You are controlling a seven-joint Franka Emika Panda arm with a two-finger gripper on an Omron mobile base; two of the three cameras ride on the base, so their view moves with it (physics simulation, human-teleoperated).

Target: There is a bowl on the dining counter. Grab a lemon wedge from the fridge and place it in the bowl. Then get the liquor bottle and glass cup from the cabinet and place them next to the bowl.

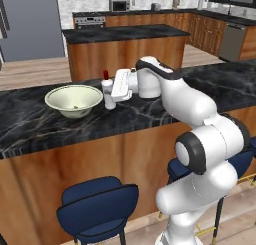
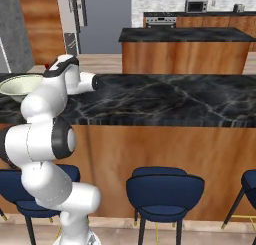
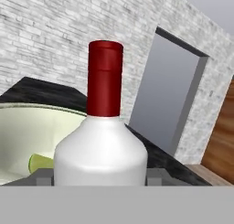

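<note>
On the left we see the bowl (image 1: pixel 74 100) sitting on the dark surface (image 1: pixel 30 124), a lemon wedge (image 3: pixel 40 162) inside it; just to its right our claw (image 1: pixel 111 91) grips the upright liquor bottle (image 1: pixel 107 92) around its body.

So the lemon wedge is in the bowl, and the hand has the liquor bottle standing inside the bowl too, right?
Not quite. The lemon wedge is in the bowl, but the liquor bottle stands on the dining counter beside the bowl, not inside it. The left base view shows this, with the hand around the bottle.
</note>
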